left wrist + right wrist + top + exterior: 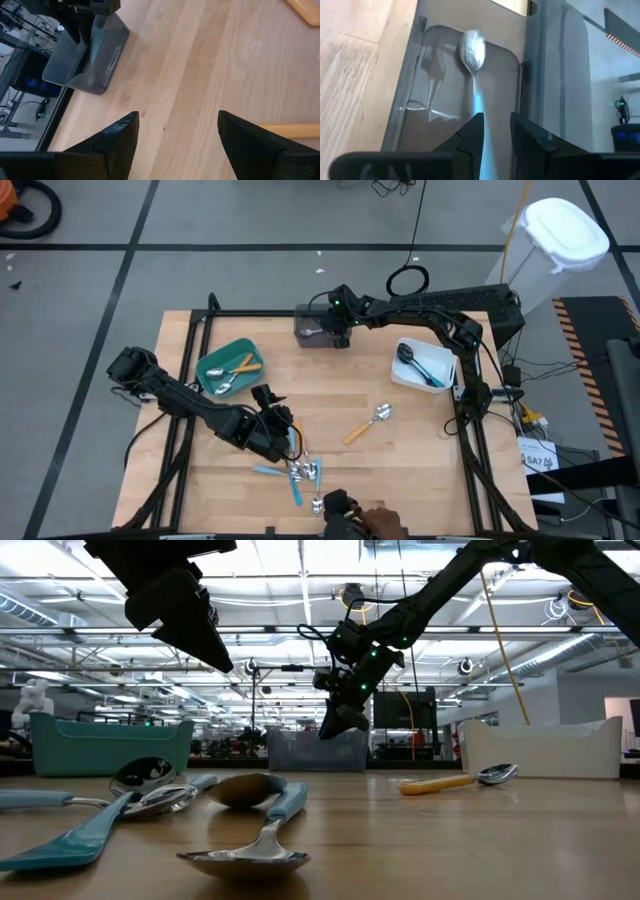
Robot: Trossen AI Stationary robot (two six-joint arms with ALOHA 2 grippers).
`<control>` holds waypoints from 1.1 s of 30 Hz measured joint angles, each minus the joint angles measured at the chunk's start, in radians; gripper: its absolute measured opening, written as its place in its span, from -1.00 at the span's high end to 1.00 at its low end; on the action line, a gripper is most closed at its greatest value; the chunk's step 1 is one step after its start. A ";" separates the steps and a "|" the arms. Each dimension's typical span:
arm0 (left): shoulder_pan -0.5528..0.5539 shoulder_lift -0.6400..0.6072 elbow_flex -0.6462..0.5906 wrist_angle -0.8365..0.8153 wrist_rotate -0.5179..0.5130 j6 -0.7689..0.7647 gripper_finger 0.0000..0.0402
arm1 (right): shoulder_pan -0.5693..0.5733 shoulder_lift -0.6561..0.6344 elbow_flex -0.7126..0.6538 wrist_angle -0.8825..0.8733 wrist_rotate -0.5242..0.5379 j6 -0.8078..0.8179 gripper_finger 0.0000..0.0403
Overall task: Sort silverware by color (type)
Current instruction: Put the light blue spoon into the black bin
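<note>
Clear grey bin (pixel 312 330): the landmark, at the table's far edge; it looks like the destination for blue-handled pieces.
Right gripper (pixel 492 131): directly above the grey bin, fingers clamped on a blue-handled spoon (pixel 472 52) whose bowl hangs down inside, likely poised to drop it.
Left gripper (pixel 278 420): well nearer than the grey bin, jaws spread and empty above bare wood, probably lining up the next pick.
Unsorted pile (pixel 300 474): blue-handled silverware lying crossed, farthest from the grey bin; the overlap could hinder a clean grasp.
Orange-handled spoon (pixel 366 423): alone, between pile and white bin.
Teal bin (pixel 228 367), white bin (pixel 424 366): either side of the grey bin, each already holding pieces.
</note>
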 joint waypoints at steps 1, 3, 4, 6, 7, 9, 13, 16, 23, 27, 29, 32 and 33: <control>0.000 0.000 0.000 0.000 0.000 0.000 -0.34 | 0.000 0.000 0.000 0.000 0.018 0.012 0.52; 0.000 0.000 0.000 0.000 0.000 0.000 -0.34 | 0.005 -0.002 0.000 0.000 0.063 0.021 0.50; 0.000 0.000 0.000 0.000 0.000 0.000 -0.34 | 0.010 -0.003 0.000 0.000 0.092 0.022 0.49; 0.000 0.000 0.000 0.000 0.000 0.000 -0.34 | 0.024 -0.007 0.000 -0.001 0.139 0.017 0.48; 0.000 0.000 0.000 0.000 0.000 0.000 -0.34 | 0.032 -0.015 0.000 -0.008 0.157 0.015 0.47; 0.000 0.000 0.000 -0.001 0.000 0.000 -0.34 | 0.054 -0.037 0.000 -0.020 0.188 0.014 0.47; 0.000 0.000 0.000 -0.001 0.000 0.001 -0.34 | 0.105 -0.110 0.000 -0.075 0.204 0.040 0.47; 0.000 0.000 0.000 -0.001 0.000 0.000 -0.34 | 0.152 -0.180 0.000 -0.167 0.187 0.126 0.47; -0.001 0.000 0.000 0.000 0.002 -0.016 -0.34 | 0.243 -0.333 -0.069 -0.341 -0.306 0.431 0.47; -0.010 0.000 -0.001 0.007 0.004 -0.031 -0.34 | 0.370 -0.414 -0.255 -0.229 -0.329 0.491 0.47; -0.016 0.000 -0.001 0.011 0.005 -0.049 -0.34 | 0.436 -0.452 -0.363 -0.127 -0.355 0.529 0.47; -0.030 0.000 -0.001 0.023 0.006 -0.077 -0.34 | 0.532 -0.492 -0.505 0.061 -0.307 0.628 0.47; -0.036 0.000 -0.001 0.036 0.006 -0.080 -0.34 | 0.563 -0.497 -0.544 0.117 -0.271 0.667 0.47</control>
